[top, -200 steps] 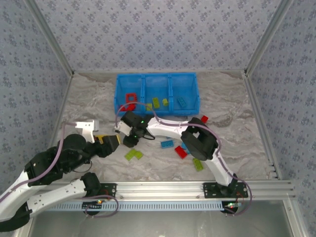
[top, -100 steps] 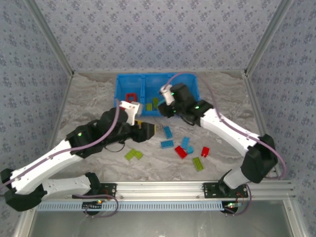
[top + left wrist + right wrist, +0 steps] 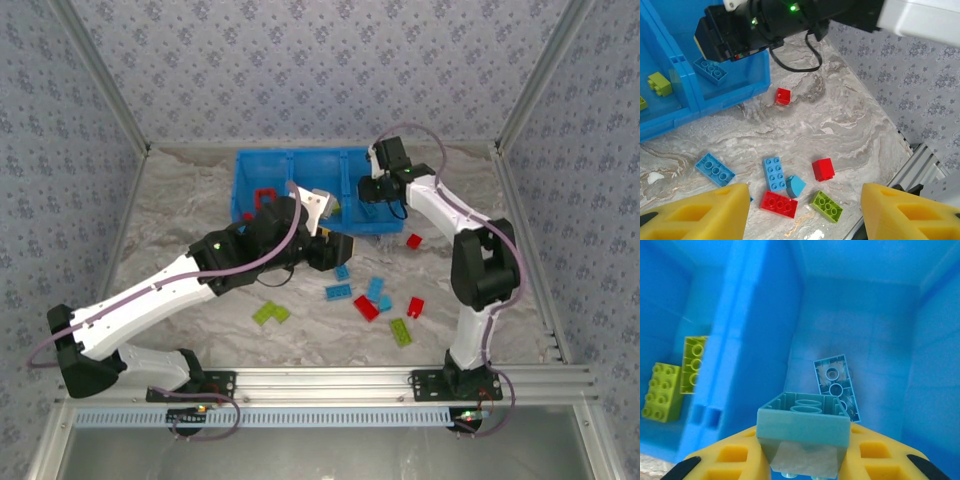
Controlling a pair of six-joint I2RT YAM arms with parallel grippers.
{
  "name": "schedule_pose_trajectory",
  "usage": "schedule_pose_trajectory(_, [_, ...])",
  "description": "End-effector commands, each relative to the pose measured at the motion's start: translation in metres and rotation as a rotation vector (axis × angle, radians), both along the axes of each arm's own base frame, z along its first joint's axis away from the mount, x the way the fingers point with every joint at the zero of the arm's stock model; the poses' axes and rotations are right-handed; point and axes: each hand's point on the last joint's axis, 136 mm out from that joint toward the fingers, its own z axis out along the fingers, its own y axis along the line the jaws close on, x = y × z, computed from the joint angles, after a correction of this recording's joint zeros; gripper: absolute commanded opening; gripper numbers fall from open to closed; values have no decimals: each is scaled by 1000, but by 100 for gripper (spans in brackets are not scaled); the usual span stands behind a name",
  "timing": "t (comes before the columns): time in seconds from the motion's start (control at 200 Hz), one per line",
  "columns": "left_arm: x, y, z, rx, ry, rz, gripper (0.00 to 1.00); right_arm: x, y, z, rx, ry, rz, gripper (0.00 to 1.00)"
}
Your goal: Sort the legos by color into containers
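**Right gripper** (image 3: 804,456): jaws clenched on a blue brick (image 3: 804,422). Its hollow underside faces the wrist camera, and a yellow finger (image 3: 732,457) presses on each side.
- The brick hangs inside the right compartment of the bin (image 3: 300,156), above the floor and not touching it.
- On that floor below lies a second blue brick (image 3: 836,387), underside up.
- Across the divider (image 3: 742,335), in the middle compartment, are lime bricks (image 3: 693,364), one studs up, the other underside up, close together.
- In the top view the red frame (image 3: 265,197) sits in the left compartment.

**Left gripper** (image 3: 805,220): jaws released and wide apart, nothing between the fingers (image 3: 695,212).
- It hovers over the table (image 3: 850,115), just in front of the bin, above the loose bricks.
- Between and just beyond the fingers is a tight cluster:
  - a blue 2x4 brick (image 3: 774,173);
  - a small blue piece (image 3: 795,186), tilted, touching the brick's near end;
  - a flat red brick (image 3: 778,204) beside the two blue ones;
  - a lime brick (image 3: 826,206);
  - a red cube (image 3: 823,169).
- Another blue brick (image 3: 715,169) lies a little apart, towards the bin.
- A small red brick (image 3: 783,96) sits alone near the bin's front corner.
- In the top view a lime pair (image 3: 270,313) lies apart from the cluster, on the left arm's side.
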Motion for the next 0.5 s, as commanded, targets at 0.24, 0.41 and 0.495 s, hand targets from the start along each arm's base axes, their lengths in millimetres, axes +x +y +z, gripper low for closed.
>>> schedule_pose_trajectory(0.24, [0, -4, 12, -35, -30, -3, 60, -7, 13, -42, 163, 156, 81, 32])
schedule_pose_trajectory(0.41, [-1, -4, 10, -30, -28, -1, 61, -7, 11, -57, 157, 202, 65, 38])
schedule_pose_trajectory(0.495, [-2, -3, 9, -27, -25, 3, 61, -8, 9, -60, 148, 205, 61, 44])
